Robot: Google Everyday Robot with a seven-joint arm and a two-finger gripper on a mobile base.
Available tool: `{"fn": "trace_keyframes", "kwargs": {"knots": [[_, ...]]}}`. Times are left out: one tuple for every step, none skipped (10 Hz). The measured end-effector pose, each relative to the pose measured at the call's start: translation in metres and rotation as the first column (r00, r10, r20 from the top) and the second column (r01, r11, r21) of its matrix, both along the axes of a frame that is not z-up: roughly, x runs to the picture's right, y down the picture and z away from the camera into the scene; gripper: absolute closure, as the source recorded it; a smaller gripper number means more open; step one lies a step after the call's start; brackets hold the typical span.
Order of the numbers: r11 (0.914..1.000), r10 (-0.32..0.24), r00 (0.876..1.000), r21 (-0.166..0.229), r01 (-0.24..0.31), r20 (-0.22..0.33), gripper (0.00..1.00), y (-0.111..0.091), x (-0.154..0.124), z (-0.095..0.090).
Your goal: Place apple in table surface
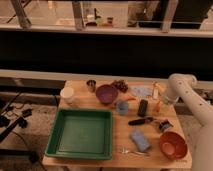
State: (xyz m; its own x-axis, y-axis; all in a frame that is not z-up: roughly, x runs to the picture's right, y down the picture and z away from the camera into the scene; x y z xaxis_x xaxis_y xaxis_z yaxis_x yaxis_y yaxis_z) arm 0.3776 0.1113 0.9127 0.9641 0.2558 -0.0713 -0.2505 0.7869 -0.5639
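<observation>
My white arm comes down from the right, and its gripper (161, 101) hangs low over the right edge of the light tan table surface (120, 134). A small yellow-orange apple (158, 106) shows right at the gripper's tip, close to the tabletop. I cannot make out whether it rests on the wood or hangs just above it. The arm's end hides part of the apple.
A green tray (80, 133) fills the front left. A purple bowl (106, 93), a small blue bowl (122, 106), a black block (143, 107), a white cup (66, 95), a metal cup (91, 85) and grapes (119, 85) stand behind. An orange-red bowl (173, 145) and a blue sponge (140, 140) lie front right.
</observation>
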Motion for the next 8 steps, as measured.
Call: {"fn": "trace_keyframes", "kwargs": {"knots": [[1.0,0.0,1.0,0.0,0.0,0.0,0.63,-0.0001,0.0,0.0],[1.0,0.0,1.0,0.0,0.0,0.0,0.68,-0.0002,0.0,0.0],[1.0,0.0,1.0,0.001,0.0,0.0,0.67,-0.0002,0.0001,0.0],[1.0,0.0,1.0,0.001,0.0,0.0,0.58,-0.0004,0.0001,0.0001],[1.0,0.001,1.0,0.008,-0.001,-0.001,0.5,-0.002,0.0001,0.0011],[1.0,0.0,1.0,0.009,0.0,-0.001,0.4,-0.0025,0.0001,0.0006],[1.0,0.0,1.0,0.008,0.0,-0.001,0.3,-0.0023,0.0001,0.0005],[1.0,0.0,1.0,0.006,0.0,0.0,0.22,-0.002,-0.0003,0.0003]]}}
